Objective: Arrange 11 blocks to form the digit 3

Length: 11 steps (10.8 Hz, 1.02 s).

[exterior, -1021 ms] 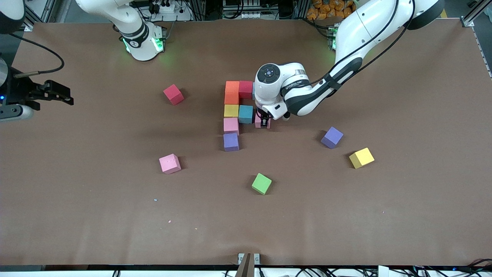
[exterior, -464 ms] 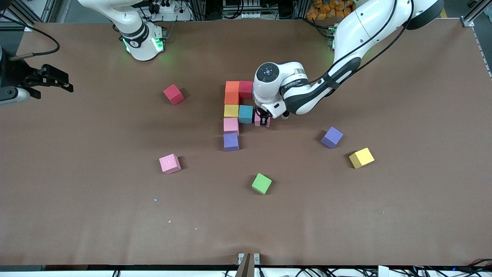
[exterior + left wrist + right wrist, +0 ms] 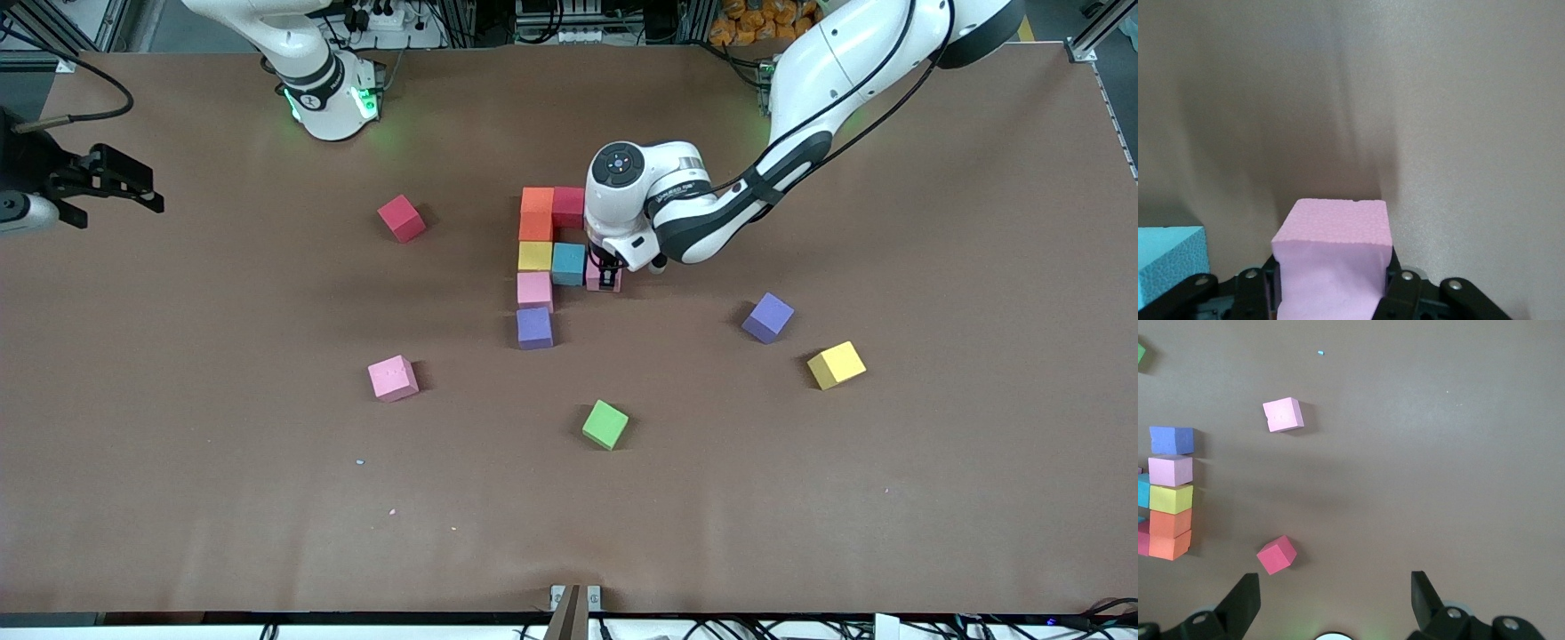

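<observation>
My left gripper [image 3: 606, 277] is shut on a pink block [image 3: 597, 281], low at the table beside the light blue block [image 3: 569, 263], toward the left arm's end. The left wrist view shows the pink block [image 3: 1331, 247] between the fingers and the light blue block [image 3: 1168, 260] close beside it. The built group holds two orange blocks [image 3: 536, 213], a red block [image 3: 569, 206], a yellow [image 3: 535, 256], a pink [image 3: 534, 290] and a purple block [image 3: 534, 327]. My right gripper [image 3: 133, 191] is open and empty over the table's edge at the right arm's end.
Loose blocks: red [image 3: 401, 218], pink [image 3: 392, 378], purple [image 3: 768, 317], yellow [image 3: 836, 364]. A green cube [image 3: 605, 424] lies nearer the front camera than the group. The right wrist view shows the loose red block [image 3: 1277, 555] and pink block [image 3: 1283, 413].
My left gripper has shifted the pink block slightly closer to the light blue block. My right gripper has drawn back a little toward the table's edge.
</observation>
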Each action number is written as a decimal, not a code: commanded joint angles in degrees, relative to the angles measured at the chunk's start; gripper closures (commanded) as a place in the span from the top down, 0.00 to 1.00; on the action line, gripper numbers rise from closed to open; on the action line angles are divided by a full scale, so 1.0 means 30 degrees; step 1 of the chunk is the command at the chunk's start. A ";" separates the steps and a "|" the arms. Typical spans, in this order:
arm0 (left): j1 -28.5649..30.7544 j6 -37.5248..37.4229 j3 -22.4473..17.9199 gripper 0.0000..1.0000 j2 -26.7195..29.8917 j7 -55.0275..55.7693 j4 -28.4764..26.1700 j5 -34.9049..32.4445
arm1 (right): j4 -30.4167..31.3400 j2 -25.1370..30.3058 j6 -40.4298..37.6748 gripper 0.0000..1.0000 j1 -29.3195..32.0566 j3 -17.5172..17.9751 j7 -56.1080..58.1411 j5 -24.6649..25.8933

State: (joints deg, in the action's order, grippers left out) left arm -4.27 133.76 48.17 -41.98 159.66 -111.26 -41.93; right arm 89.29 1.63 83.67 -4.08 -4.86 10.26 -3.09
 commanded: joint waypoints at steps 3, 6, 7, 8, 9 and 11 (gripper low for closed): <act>-0.0218 0.0617 0.0027 0.00 0.0222 0.4583 -0.0473 -0.0849 | -0.0114 0.0426 0.0731 1.00 0.0306 0.0447 -0.0140 0.1878; -0.0188 0.0707 -0.0002 0.00 0.0076 0.4642 -0.0443 -0.0791 | -0.0173 0.0425 0.1408 1.00 0.0189 0.0505 -0.0286 0.1881; -0.0217 0.0707 -0.0002 0.00 0.0076 0.4758 -0.0443 -0.0791 | -0.0231 0.0454 0.1205 1.00 0.0189 0.0476 -0.0316 0.1794; -0.0189 0.0707 -0.0002 0.00 0.0105 0.4789 -0.0443 -0.0762 | -0.0609 0.0454 0.0855 1.00 0.0218 0.0418 -0.0316 0.1793; -0.0188 0.0707 -0.0002 0.00 0.0076 0.4789 -0.0414 -0.0732 | -0.0960 0.0425 0.0445 1.00 0.0334 0.0388 -0.0345 0.1880; -0.0217 0.0707 -0.0002 0.00 0.0017 0.4818 -0.0385 -0.0674 | -0.1023 0.0454 0.0703 1.00 0.0568 0.0243 -0.0374 0.1940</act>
State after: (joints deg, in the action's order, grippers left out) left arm -4.27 135.06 47.91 -42.34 160.21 -111.49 -41.85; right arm 86.71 2.39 86.28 -3.82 -4.54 9.62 1.72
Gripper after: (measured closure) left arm 0.441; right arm 0.000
